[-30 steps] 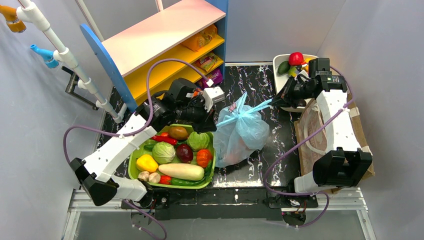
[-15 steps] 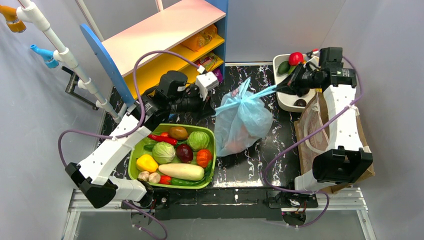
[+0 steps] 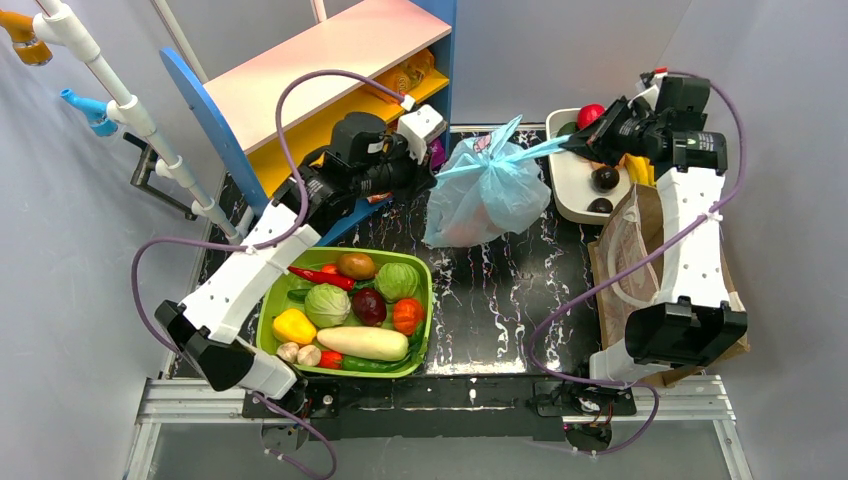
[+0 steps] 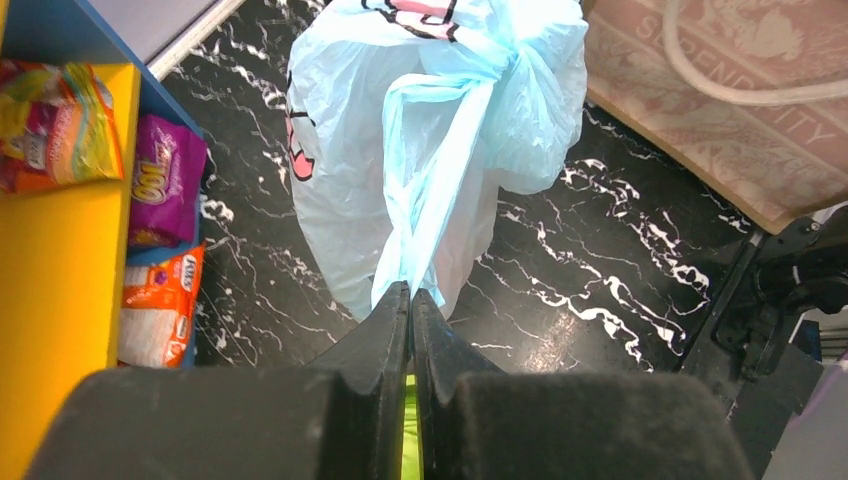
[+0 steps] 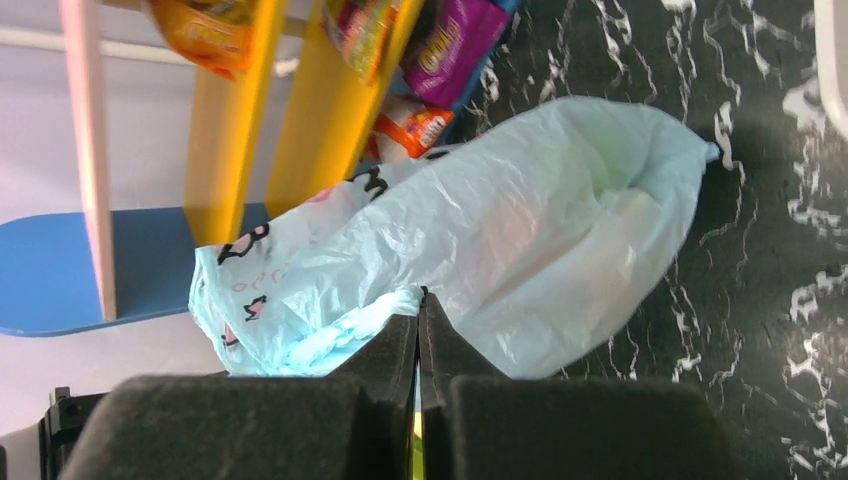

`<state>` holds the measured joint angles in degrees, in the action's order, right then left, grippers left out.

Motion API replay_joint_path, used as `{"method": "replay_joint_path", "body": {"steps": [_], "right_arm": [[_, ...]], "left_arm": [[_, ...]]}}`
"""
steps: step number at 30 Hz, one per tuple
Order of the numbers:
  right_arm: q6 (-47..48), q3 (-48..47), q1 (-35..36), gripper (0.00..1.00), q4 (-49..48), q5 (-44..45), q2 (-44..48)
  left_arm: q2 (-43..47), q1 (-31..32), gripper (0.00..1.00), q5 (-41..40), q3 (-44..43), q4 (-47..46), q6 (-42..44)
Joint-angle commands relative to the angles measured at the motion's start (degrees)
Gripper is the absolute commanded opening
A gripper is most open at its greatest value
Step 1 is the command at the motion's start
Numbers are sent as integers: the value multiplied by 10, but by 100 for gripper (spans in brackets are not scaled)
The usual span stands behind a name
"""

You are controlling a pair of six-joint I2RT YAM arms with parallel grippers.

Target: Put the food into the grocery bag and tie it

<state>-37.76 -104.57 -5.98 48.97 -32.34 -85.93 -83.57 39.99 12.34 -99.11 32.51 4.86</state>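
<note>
The light-blue grocery bag [image 3: 487,192] hangs in the air over the back middle of the black marble table, its two handles crossed in a knot on top and pulled out to either side. My left gripper [image 3: 434,173] is shut on the left handle, which runs taut and twisted from the bag [image 4: 440,130] to the closed tips of the left gripper [image 4: 411,291]. My right gripper [image 3: 568,146] is shut on the right handle; in its wrist view the bag [image 5: 520,230] bulges just beyond the tips of the right gripper [image 5: 420,296]. The food shows only as a faint orange tint [image 3: 462,232] through the plastic.
A green tray [image 3: 263,335] of vegetables lies front left. A white dish [image 3: 572,190] with a red tomato [image 3: 591,116] and dark fruit stands back right, a brown paper bag [image 3: 640,262] at the right edge. A shelf [image 3: 330,75] with snack packets stands behind the left arm.
Both arms have swung toward the back of the table, lifting the bag away from the green tray and up near the shelf and dish. Both grips on the handles have held.
</note>
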Motion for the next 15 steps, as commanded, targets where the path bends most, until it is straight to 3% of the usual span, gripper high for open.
{"method": "replay_joint_path", "body": {"steps": [1,8,11,15], "right_arm": [[2,85,-9,1,-42,64,1],[5,209,-3,1,-87,52,-24],[28,211,1,1,-74,59,-46],[53,220,8,1,-68,72,-67]], "left_arm": [[28,-19,0,-42,82,-5,-4],[78,-26,0,-20,371,-203,-34],[63,-32,0,-59,401,-207,-66],[35,-40,0,-54,401,-181,-64]]}}
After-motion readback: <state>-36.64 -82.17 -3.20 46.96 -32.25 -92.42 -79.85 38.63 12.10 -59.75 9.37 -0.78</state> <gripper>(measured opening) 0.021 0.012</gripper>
